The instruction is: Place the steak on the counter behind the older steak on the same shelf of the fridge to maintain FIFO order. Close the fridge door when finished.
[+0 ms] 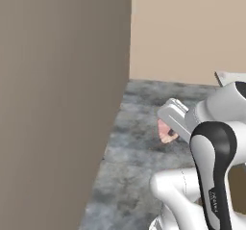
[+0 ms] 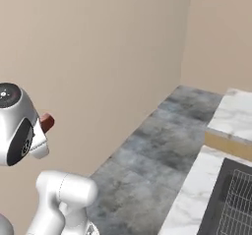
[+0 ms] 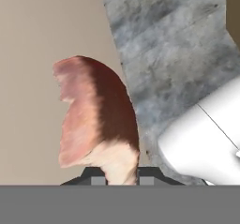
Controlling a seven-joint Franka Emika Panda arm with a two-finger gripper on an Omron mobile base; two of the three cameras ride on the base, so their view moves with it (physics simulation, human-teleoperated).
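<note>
The steak (image 3: 96, 120) is held by the end effector (image 3: 120, 177). In the hand view, the two dark tips are pressed close together on the pale, fatty bottom edge of the steak. The meat stands up from the tips, pink on one side and dark red on the other.

In the left base view, the steak (image 1: 166, 132) is seen as a small pink piece at the end of the end effector (image 1: 169, 128). It is held up in the air, over the grey stone floor (image 1: 129, 166). A tall, flat brown-grey panel (image 1: 57, 104) is seen on the left side, near the steak but not touching it. What this panel is cannot be told. A beige wall (image 1: 187, 31) is seen at the back.

In the right base view, a small red bit of the steak (image 2: 47, 122) is seen sticking out from behind the round white head of the arm (image 2: 17, 126). The tips are hidden there by the arm. A beige wall (image 2: 98, 57) is just behind it. The floor (image 2: 157, 150) is spread out below.

The white and grey marbled surface (image 2: 236, 113) is seen on the right side, well apart from the steak. A strip of light wood (image 2: 227, 146) is seen under its edge. A dark box with a wire rack (image 2: 234, 199) is set on the lower part of the surface, at the bottom right corner.
</note>
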